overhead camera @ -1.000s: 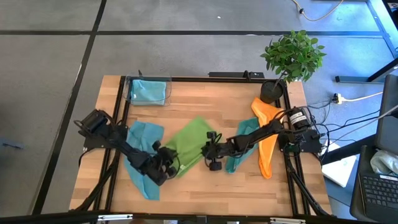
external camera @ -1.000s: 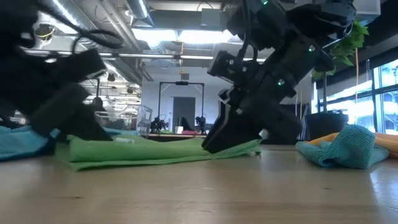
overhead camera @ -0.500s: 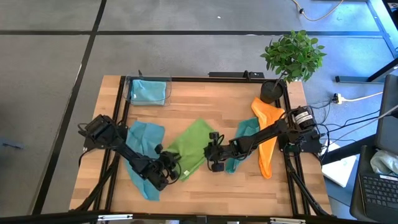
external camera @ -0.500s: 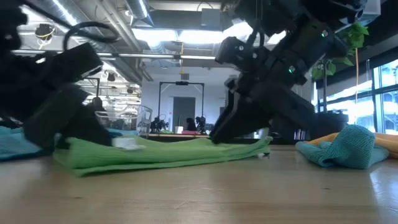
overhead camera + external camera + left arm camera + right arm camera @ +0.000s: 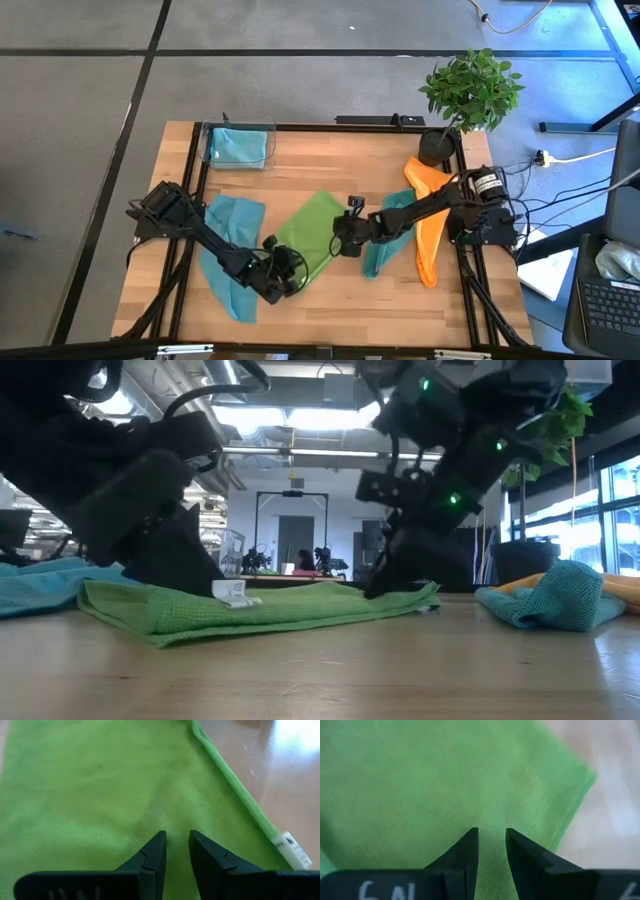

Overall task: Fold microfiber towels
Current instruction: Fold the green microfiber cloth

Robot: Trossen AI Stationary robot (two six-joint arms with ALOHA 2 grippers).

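- Cloth first: green towel (image 5: 308,243) lies mid-table, slightly toward 6 o'clock, spread out as a broad, mostly flat sheet. It looks limp, light and fuzzy, so I judge it will drape and sag when lifted; corners and hemmed edges are the places to pinch.
- Left gripper (image 5: 176,851) sits on the green towel's 7 o'clock end, fingers narrowly apart over flat cloth, not pinching it; a white tag (image 5: 293,849) sticks out at the hem.
- Right gripper (image 5: 491,846) sits at the towel's 3 o'clock edge, near a corner, fingers likewise narrowly apart over flat fabric.
- Blue towel (image 5: 228,250) lies rumpled at 9 o'clock, partly under the left arm; teal towel (image 5: 385,240) is bunched at 3 o'clock, beside a long orange towel (image 5: 428,225).
- Table (image 5: 330,160) is smooth pale wood in a dark frame; cloth should slide easily on it.
- Bin (image 5: 238,146) at 11 o'clock, clear-walled, holds another blue cloth.
- Plant (image 5: 472,88), leafy, in a dark pot, stands at 1 o'clock.
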